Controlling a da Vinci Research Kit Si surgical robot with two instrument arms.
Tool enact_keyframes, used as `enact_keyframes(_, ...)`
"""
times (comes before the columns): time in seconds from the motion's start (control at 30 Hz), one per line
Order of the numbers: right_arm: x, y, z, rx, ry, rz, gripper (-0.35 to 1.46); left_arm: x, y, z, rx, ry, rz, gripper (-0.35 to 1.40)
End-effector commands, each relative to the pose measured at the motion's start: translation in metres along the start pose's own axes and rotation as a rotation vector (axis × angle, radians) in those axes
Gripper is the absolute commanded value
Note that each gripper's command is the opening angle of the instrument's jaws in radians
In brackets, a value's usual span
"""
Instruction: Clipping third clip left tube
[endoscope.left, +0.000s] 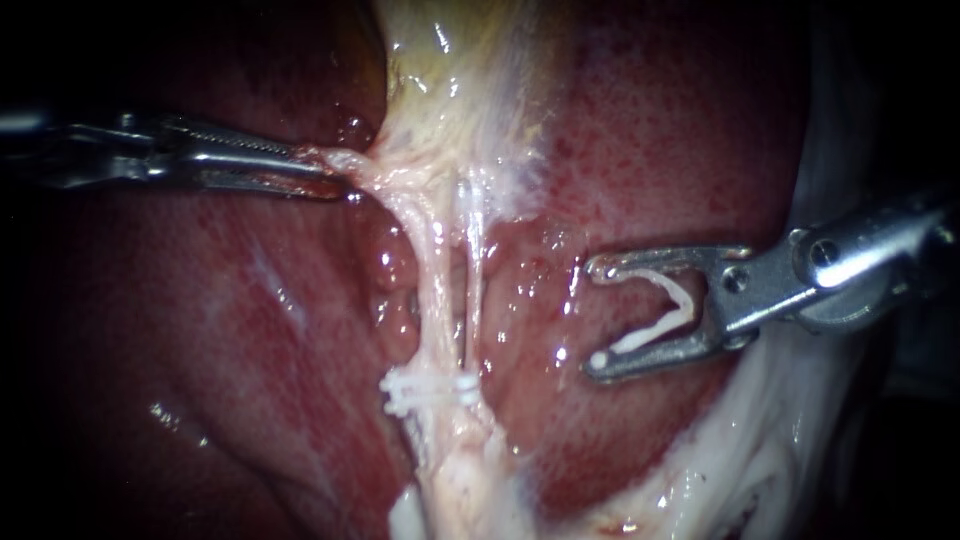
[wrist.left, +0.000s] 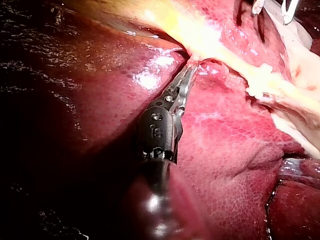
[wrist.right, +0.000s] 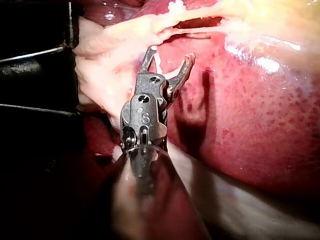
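Two pale tubes run down from the gallbladder (endoscope.left: 450, 60); the left tube (endoscope.left: 428, 270) and the right tube (endoscope.left: 473, 290) lie close together. White clips (endoscope.left: 430, 390) sit across the left tube low down. My left instrument (endoscope.left: 325, 172) is shut on pale tissue at the gallbladder's neck, holding it to the left. My right instrument (endoscope.left: 598, 315) stands to the right of the tubes, apart from them, jaws wide with a white clip (endoscope.left: 655, 325) held between them. The right wrist view shows these jaws (wrist.right: 170, 54) with the clip (wrist.right: 159, 62), short of the pale strand.
Red liver (endoscope.left: 680, 150) surrounds the tubes on both sides. Pale fatty tissue (endoscope.left: 740, 450) lies under my right instrument's shaft. In the left wrist view my left instrument (wrist.left: 189, 70) grips beside the yellow strand, with the clips (wrist.left: 259, 85) beyond it.
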Motion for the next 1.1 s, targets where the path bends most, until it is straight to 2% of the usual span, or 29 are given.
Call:
enact_keyframes(0.03,0.0,0.0,0.0,0.0,0.0,0.0,0.5,0.0003,0.0001,-0.0004,-0.002,0.0,-0.002,-0.35)
enact_keyframes(0.17,0.0,0.0,0.0,-0.001,0.0,0.0,0.5,0.002,0.0004,-0.0027,-0.011,-0.004,-0.01,-0.35)
enact_keyframes(0.33,-0.0001,0.0,0.0,-0.001,0.0,0.0,0.5,0.0043,0.0004,-0.0064,0.011,0.029,-0.014,-0.35)
enact_keyframes(0.43,0.0001,0.0,0.0002,-0.002,0.0,0.001,0.5,0.0051,0.0003,-0.0078,0.022,0.039,-0.004,-0.35)
enact_keyframes(0.53,0.0004,0.0,0.0011,0.011,0.003,0.02,0.5,0.0052,0.0004,-0.0079,0.027,0.039,0.0,-0.35)
enact_keyframes(0.8,0.0028,0.0005,0.0058,0.062,0.12,0.202,0.49,0.0051,0.0008,-0.0077,0.031,0.04,0.0,-0.35)
enact_keyframes(0.97,0.0041,0.0014,0.0086,0.077,0.145,0.312,0.49,0.0052,0.0009,-0.0076,0.032,0.04,0.005,-0.35)
enact_keyframes(1.1,0.0042,0.0018,0.0105,0.096,0.173,0.379,0.49,0.0051,0.0009,-0.0076,0.032,0.04,0.005,-0.35)
